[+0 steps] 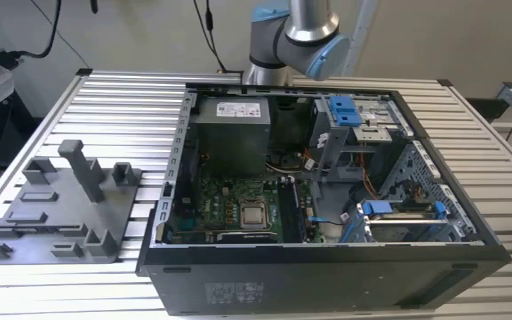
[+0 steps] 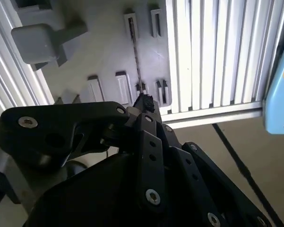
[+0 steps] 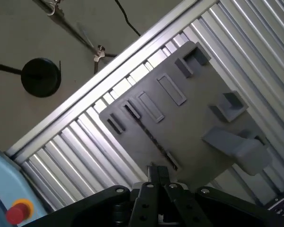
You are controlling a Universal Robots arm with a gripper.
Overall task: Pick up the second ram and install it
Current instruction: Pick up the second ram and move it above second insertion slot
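Slatted tabletop surrounds the grey tray, where the second ram stands edgewise under the closed gripper.

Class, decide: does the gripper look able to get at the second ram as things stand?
Probably yes. In both wrist views the second ram stands on edge in the grey fixture, its upper edge bare; the gripper hangs near one end, with nothing between them.

Exterior view above case, both wrist views over grey tray
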